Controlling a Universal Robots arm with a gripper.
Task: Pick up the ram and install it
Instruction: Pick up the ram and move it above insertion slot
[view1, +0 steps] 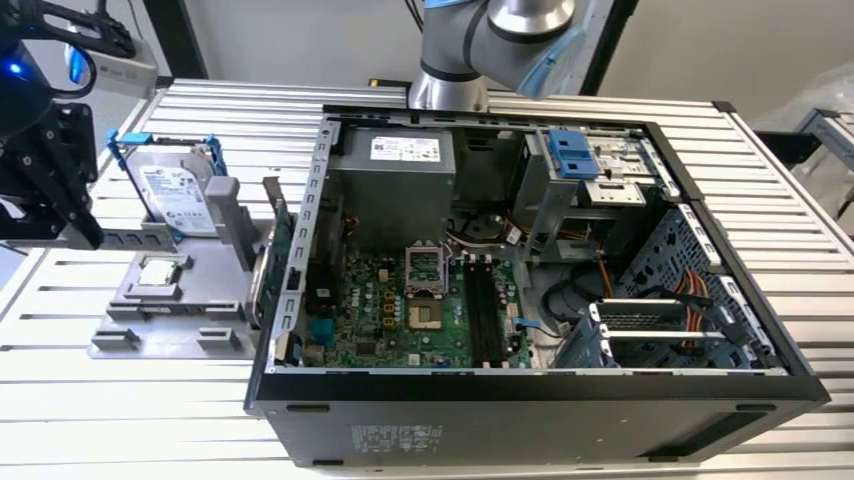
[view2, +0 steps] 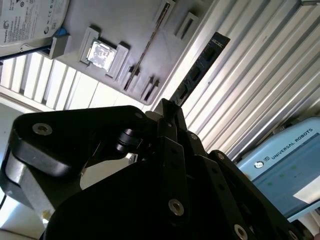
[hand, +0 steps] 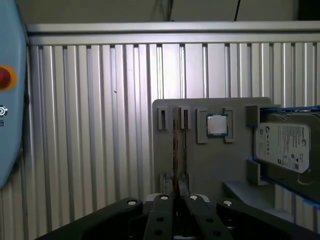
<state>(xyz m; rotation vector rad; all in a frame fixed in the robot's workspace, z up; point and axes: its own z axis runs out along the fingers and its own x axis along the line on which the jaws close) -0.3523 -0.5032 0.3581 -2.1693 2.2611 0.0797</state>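
The ram (view2: 200, 65) is a slim dark stick jutting out from between my fingers in the second wrist view. In the first wrist view I see the ram (hand: 176, 150) edge-on as a thin line. My gripper (view2: 170, 107) is shut on the middle of it, and the rest of the stick hangs free over the ribbed table. In the first wrist view the gripper (hand: 177, 192) is above the grey holder (hand: 200, 165). At the exterior view's left, the black gripper (view1: 70, 225) hangs beside the holder, well away from the black motherboard slots (view1: 483, 310).
The open computer case (view1: 534, 420) lies on the ribbed metal table (view1: 107, 420). The holder (view1: 174, 320) carries a hard drive (view1: 174, 190) in a blue frame and a square processor chip (view1: 160, 270). A light blue device (hand: 7, 100) lies on the table.
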